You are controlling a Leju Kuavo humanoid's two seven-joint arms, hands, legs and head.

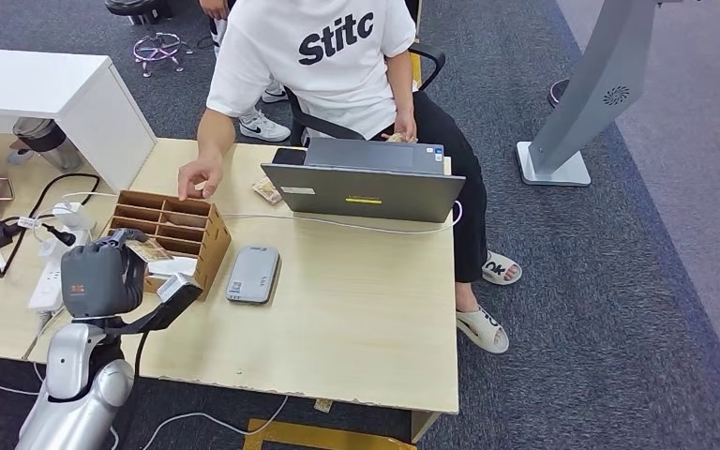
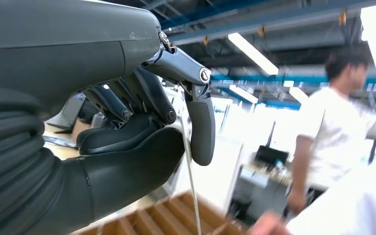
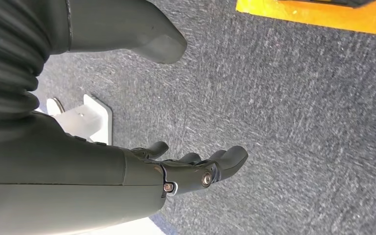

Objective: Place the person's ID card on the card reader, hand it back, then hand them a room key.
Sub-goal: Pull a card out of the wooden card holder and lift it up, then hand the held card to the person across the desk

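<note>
L hand [image 1: 103,277] is raised over the near end of the wooden organizer [image 1: 171,234], fingers curled in. In the L wrist view the hand [image 2: 142,127] pinches a thin pale card [image 2: 190,161], seen edge-on, between thumb and one finger; which card it is, can't tell. A card-like piece [image 1: 150,251] also shows at the fingertips in the head view.

Card reader [image 1: 252,274], a grey flat box, lies on the desk [image 1: 356,319] just beside the L hand, on its right, past the organizer's wall. Nothing lies on top of it.

Person in a white T-shirt [image 1: 323,56] sits across the desk from the hand. Their one hand [image 1: 199,176] rests at the organizer's far edge, beyond the L hand; the other stays behind the laptop [image 1: 366,183], which stands well beyond the reader.

A power strip and cables [image 1: 47,272] lie on the L hand's left.

R hand [image 3: 196,169] hangs over grey carpet [image 3: 284,107], fingers loosely apart and fairly straight, holding nothing.
</note>
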